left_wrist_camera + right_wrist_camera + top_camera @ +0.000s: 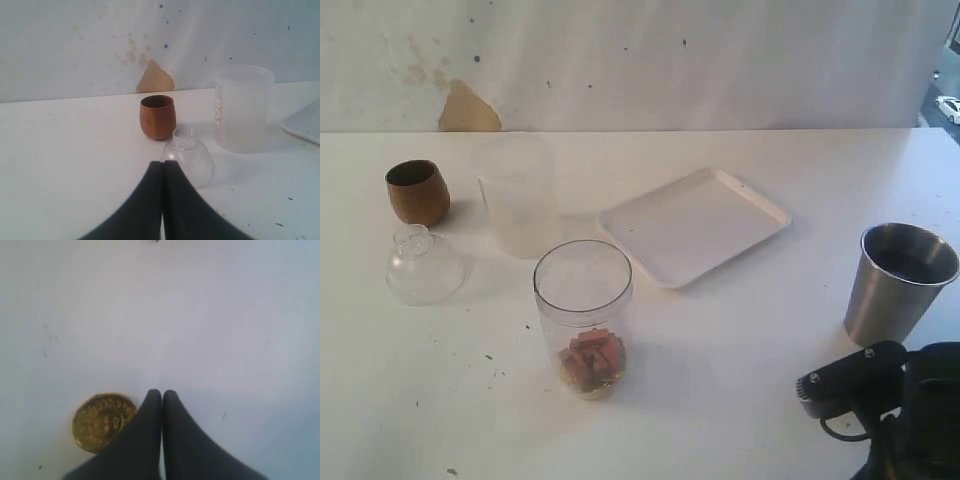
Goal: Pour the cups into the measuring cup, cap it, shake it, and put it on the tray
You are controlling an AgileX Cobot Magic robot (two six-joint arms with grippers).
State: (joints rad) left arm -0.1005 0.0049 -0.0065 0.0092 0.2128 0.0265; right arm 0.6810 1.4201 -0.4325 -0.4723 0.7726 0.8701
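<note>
My left claw and right claw are both pinched together on nothing. The measuring cup sits uncapped near the tray, orange chunks already in it, dome lid lying aside. Capping, shaking and traying are all left, I reckon. Can't see into the wooden cup or steel tumbler.

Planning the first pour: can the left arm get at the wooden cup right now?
Probably yes. The wooden cup stands uncovered, straight ahead of the shut left gripper. The clear lid sits close beside that path, so opened jaws may clip it.
</note>
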